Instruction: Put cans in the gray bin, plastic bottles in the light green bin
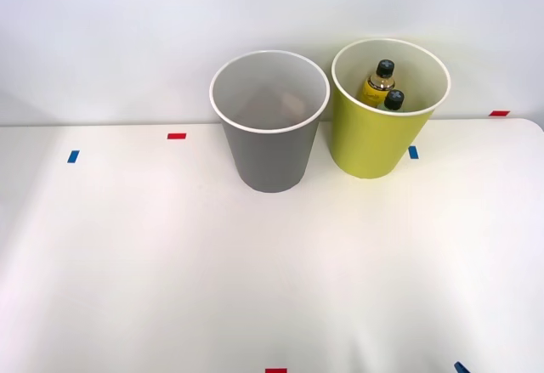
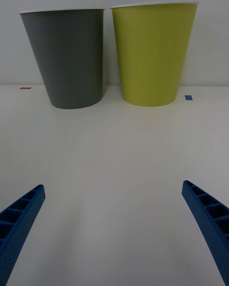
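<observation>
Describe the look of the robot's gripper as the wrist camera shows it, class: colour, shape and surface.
The right gripper has two blue fingers. Each is long and tapered, with an open ribbed lattice of cells along one face and a finely dotted texture on the side. No cables or markings show on them.

gray bin (image 1: 270, 156) white rim | light green bin (image 1: 374, 139) yellow-green | pincer (image 2: 114, 219) blue, ribbed

You have open table (image 1: 255, 288) ahead of the wide-spread gripper (image 2: 114, 229), up to two bins at the far edge. Gray bin (image 1: 270, 135) and green bin (image 1: 382, 127) stand nearly touching. Two bottles (image 1: 380, 84) crowd the green bin.
</observation>
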